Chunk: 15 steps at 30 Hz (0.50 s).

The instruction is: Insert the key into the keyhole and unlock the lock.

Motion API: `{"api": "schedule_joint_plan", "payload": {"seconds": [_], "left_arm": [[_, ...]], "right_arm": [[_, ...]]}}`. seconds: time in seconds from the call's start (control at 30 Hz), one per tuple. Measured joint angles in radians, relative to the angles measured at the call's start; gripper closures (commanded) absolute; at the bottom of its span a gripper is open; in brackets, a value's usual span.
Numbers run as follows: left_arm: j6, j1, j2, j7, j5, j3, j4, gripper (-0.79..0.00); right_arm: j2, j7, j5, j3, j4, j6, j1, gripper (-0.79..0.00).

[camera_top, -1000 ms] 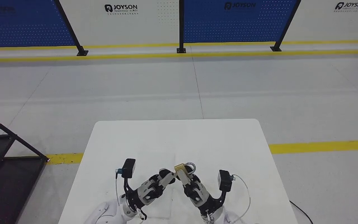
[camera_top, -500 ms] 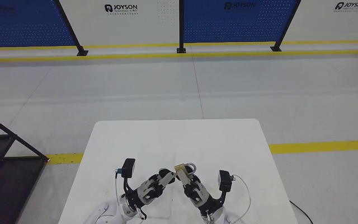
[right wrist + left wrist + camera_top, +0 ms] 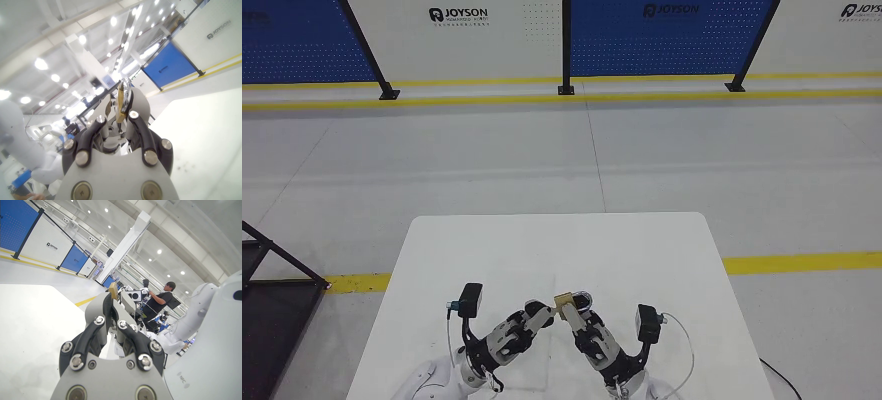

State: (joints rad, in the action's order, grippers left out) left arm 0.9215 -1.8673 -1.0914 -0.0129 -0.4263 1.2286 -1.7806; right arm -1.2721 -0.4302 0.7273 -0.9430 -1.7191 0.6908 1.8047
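You are working at a white counter [image 3: 642, 250]. Both of your arms sit over its near edge, angled in toward each other so that their tips almost meet.

Your right gripper [image 3: 575, 318] is slightly open around the lock [image 3: 564, 301], which lies against its right finger with a gap to the left one. Your left gripper [image 3: 539, 314] is drawn together. Its black pads [image 3: 108, 311] are pressed flat against one another along their length, and you cannot tell whether the key sits between them.

The lock is carried in the right gripper over the near middle of the counter. From above, you see its brass body pointing toward your left arm. The left gripper's tips stand just beside that body, and in the left wrist view a brass corner of the lock shows right past them. Whether the tips and the lock touch, you cannot tell.

In the right wrist view the body stands edge-on between the fingers. The chrome shackle [image 3: 126, 94] curves up beyond the fingertips. In the top view it lies on the side of the lock away from your left gripper.
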Motion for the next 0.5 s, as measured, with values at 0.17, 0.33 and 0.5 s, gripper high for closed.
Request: {"api": "schedule_joint_plan", "payload": {"seconds": [0.17,0.33,0.5], "left_arm": [[-0.005,0.000,0.000,0.002,-0.015,0.000,-0.002,0.000],[-0.013,0.000,-0.002,0.018,-0.045,-0.001,-0.004,0.000],[-0.032,0.000,-0.006,0.068,-0.133,0.011,-0.008,0.000]], "right_arm": [[0.002,0.007,0.003,-0.004,-0.004,0.000,0.004,0.000],[0.003,0.010,0.007,-0.003,-0.005,-0.005,0.004,0.000],[0.003,0.011,0.004,-0.002,-0.005,-0.009,0.004,0.000]]}}
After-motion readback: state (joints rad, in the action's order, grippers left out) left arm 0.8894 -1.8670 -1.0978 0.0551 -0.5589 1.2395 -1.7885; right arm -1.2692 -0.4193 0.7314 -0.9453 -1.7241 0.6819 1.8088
